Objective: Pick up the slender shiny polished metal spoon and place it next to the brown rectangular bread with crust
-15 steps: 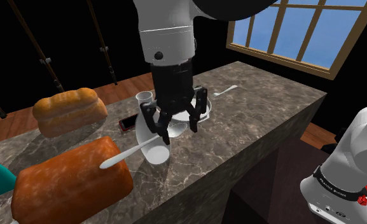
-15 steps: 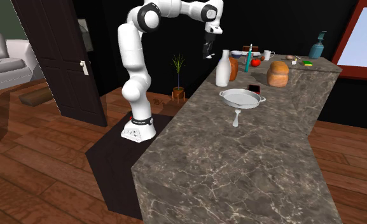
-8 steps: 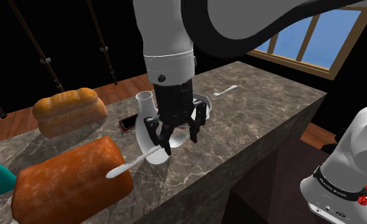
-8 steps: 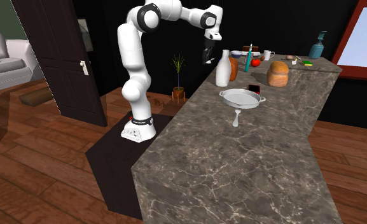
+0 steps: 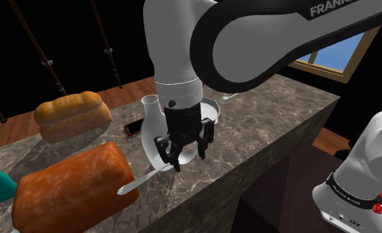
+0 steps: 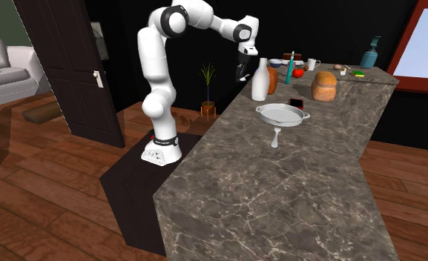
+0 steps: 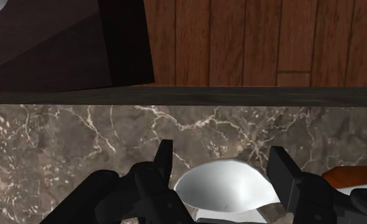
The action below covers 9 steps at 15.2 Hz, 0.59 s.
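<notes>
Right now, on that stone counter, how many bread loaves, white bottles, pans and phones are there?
Bread loaves: 2
White bottle: 1
Pan: 1
Phone: 1
Total: 5

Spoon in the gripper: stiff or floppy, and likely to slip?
Probably stiff: the spoon juts straight from the gripper without sagging. Clasped near one end, it may pivot; its smooth finish looks slippery.

Spoon (image 5: pixel 145 179) just beside bread (image 5: pixel 70 188) (shoulder view's right side), over counter (image 5: pixel 262 126).
</notes>
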Available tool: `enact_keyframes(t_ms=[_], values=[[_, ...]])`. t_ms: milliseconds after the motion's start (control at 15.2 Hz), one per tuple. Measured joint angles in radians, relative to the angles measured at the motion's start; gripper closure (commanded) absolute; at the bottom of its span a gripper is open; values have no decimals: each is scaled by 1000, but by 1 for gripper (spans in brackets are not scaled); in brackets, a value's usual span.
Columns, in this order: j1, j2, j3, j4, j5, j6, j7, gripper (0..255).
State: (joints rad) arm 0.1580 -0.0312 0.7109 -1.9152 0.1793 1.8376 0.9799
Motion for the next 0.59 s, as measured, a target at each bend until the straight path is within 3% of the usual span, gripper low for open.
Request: enact_keyframes(t_ms=[594], values=[[6,35,8,-90,-16,119,2,255]])
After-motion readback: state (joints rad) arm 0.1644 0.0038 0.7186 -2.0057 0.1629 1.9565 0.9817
